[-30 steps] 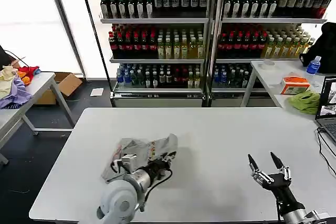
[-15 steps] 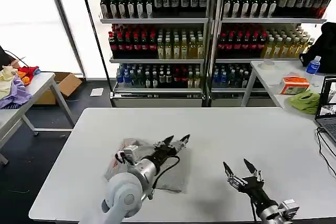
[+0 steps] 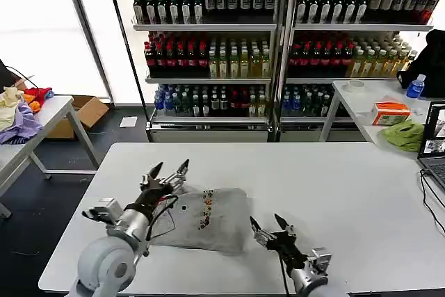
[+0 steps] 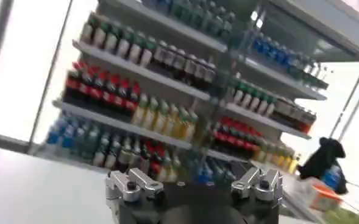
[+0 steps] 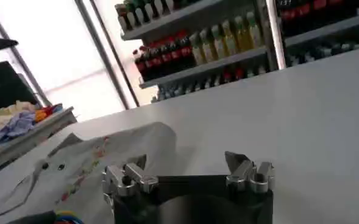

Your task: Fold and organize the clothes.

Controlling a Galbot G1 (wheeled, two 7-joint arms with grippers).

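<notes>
A light grey shirt [image 3: 208, 219] lies folded into a flat bundle on the white table [image 3: 334, 172], its small multicoloured print facing up. My left gripper [image 3: 169, 169] hovers open just beyond the shirt's far left corner, holding nothing. In the left wrist view the left gripper [image 4: 194, 182] points at the bottle shelves with its jaws wide apart. My right gripper [image 3: 267, 222] is open and empty, low over the table beside the shirt's right edge. The right wrist view has the right gripper [image 5: 187, 163] spread over bare table, with the shirt [image 5: 94, 164] off to one side.
Shelves of bottles [image 3: 278, 39] stand behind the table. A side table at the left carries a heap of purple, yellow and red garments [image 3: 19, 110]. At the right, another table holds a lime-green cloth [image 3: 404, 134], an orange box [image 3: 390, 112] and a laptop [image 3: 435, 145].
My left gripper rose off the bunched shirt and moved left; the shirt now lies flat. My right gripper moved left across the table to the shirt's right edge.
</notes>
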